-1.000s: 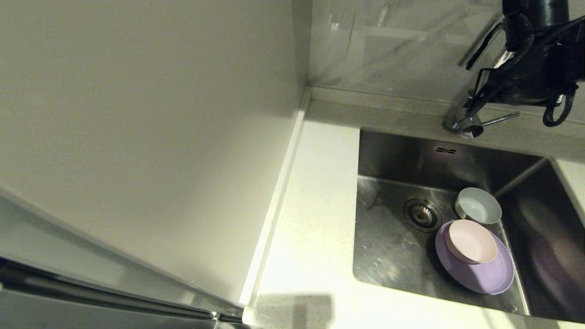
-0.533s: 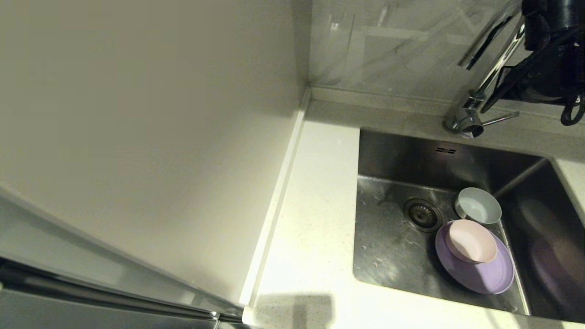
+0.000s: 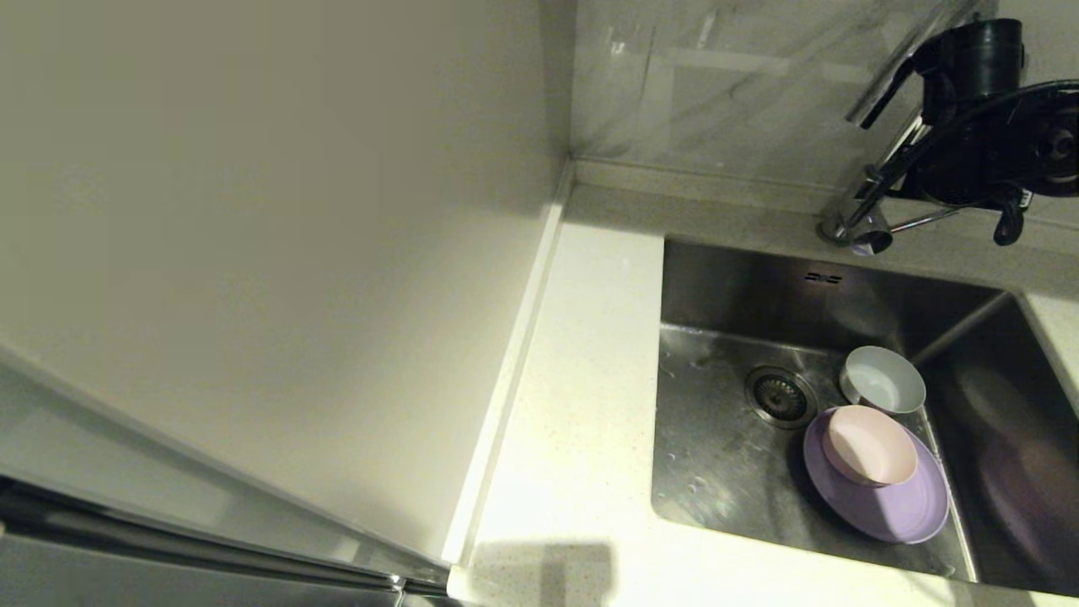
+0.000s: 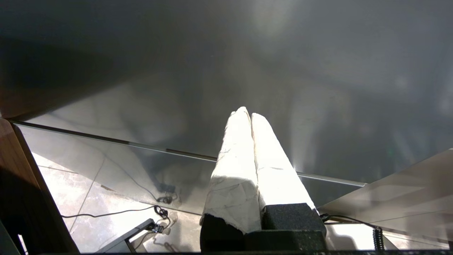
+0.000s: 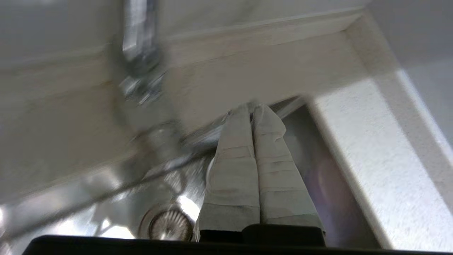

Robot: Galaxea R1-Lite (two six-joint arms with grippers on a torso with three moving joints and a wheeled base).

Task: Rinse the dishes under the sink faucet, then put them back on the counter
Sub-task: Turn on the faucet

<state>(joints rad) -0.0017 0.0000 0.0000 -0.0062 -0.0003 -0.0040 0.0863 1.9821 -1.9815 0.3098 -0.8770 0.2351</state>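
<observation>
The dishes lie in the sink [image 3: 716, 455]. A pink bowl [image 3: 868, 453] sits on the lavender plate [image 3: 893, 510], and a pale blue-white bowl [image 3: 883, 381] stands just behind them, beside the drain [image 3: 780, 396]. The chrome faucet [image 3: 851, 226] rises at the sink's back rim, its thin lever [image 3: 923, 221] pointing right. My right arm [image 3: 986, 135] hangs above the faucet. My right gripper [image 5: 253, 108] is shut and empty, its tips over the sink's back rim next to the blurred faucet [image 5: 141, 71]. My left gripper [image 4: 247, 113] is shut and empty, parked away from the sink.
The white speckled counter [image 3: 582, 379] runs along the sink's left side and front. A plain cream wall panel [image 3: 253, 253] fills the left. A marbled backsplash [image 3: 716, 84] stands behind the faucet.
My right arm has shifted and turned near the faucet, now sitting a little lower and further left than half a second ago. The dishes have not moved.
</observation>
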